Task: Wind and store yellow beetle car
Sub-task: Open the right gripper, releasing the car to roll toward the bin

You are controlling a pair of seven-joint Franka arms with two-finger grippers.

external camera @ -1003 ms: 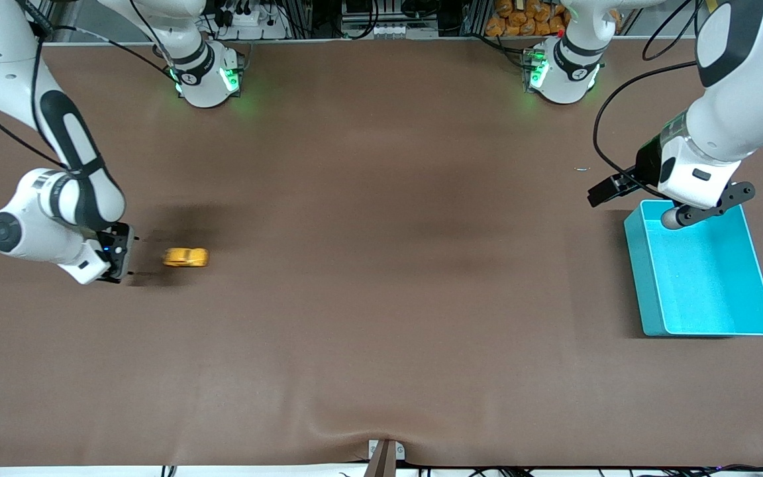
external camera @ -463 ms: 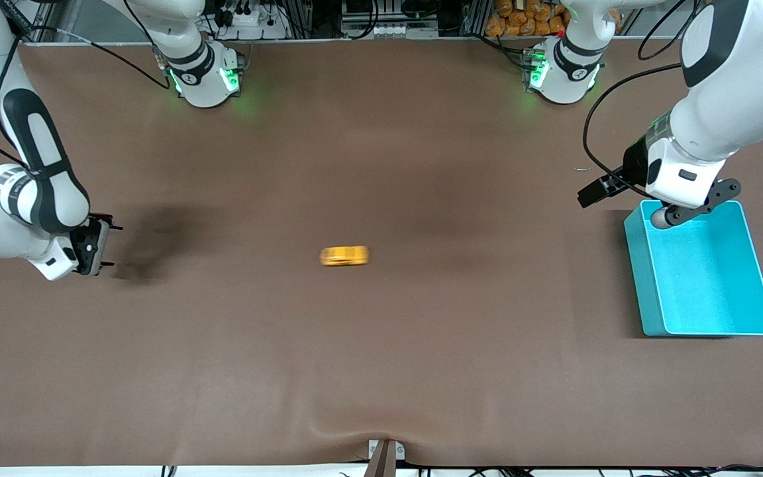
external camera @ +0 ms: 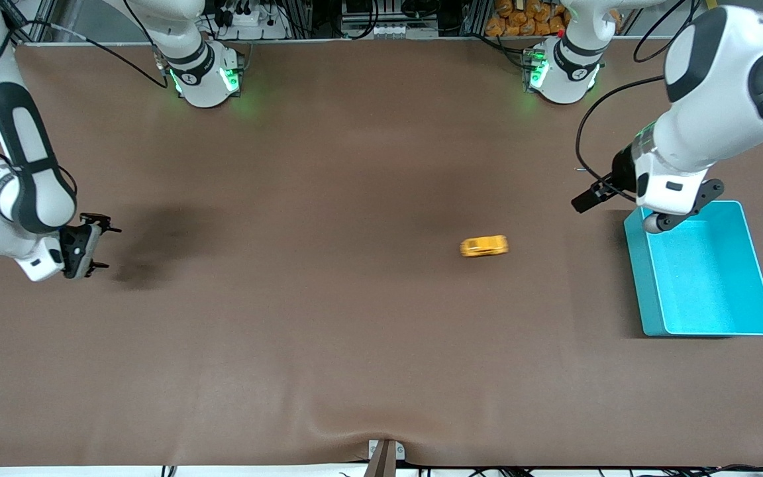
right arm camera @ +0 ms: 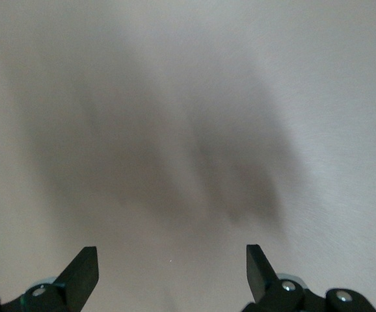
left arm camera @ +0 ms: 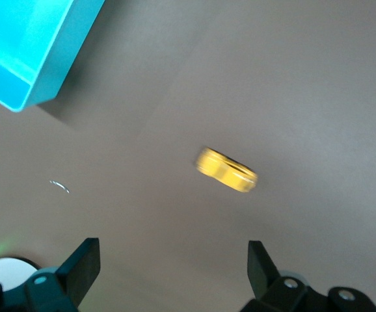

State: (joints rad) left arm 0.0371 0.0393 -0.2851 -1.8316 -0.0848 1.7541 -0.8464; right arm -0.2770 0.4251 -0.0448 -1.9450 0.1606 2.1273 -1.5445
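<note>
meanwhile the small orange-yellow beetle toy car (external camera: 484, 246) had rolled toward the turquoise plastic bin (external camera: 646, 291); right gripper (external camera: 98, 246) and left gripper (left arm camera: 168, 270) both gaped empty.

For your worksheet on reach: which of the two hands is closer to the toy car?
The left hand, by the turquoise bin; the yellow beetle car is far from the right hand.

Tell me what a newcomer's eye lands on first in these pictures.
The yellow beetle car stands alone on the brown table, no gripper touching it, toward the left arm's end. Next comes the turquoise bin at that end, with the open left gripper up beside it, looking down at the car. The open right gripper hangs over bare table at the right arm's end.
</note>
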